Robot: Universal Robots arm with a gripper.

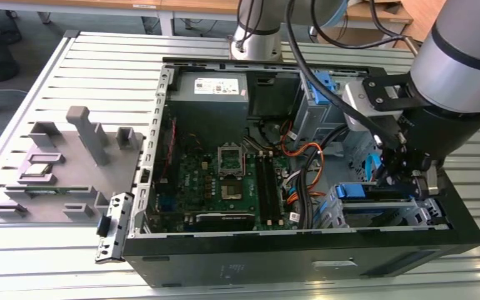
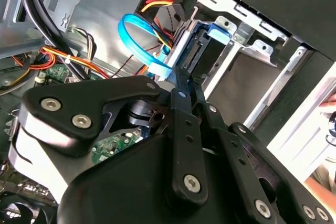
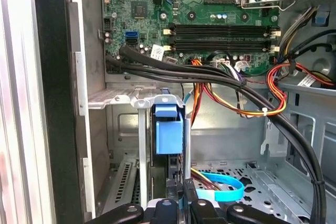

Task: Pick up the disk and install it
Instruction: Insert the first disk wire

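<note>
The disk stands on edge in the metal drive cage at the front corner of the open computer case, on the exterior view's right. Its blue side rail sits between the cage's upright plates, and its dark body reaches into the bay. My gripper hangs straight over it. In both wrist views the black fingers come close together at the disk's near edge, with the gripper shut and its tips against the disk's end.
Black and orange cable bundles and a blue flat cable run beside the cage. The motherboard and the power supply fill the case. A grey fixture with parts lies on the exterior view's left.
</note>
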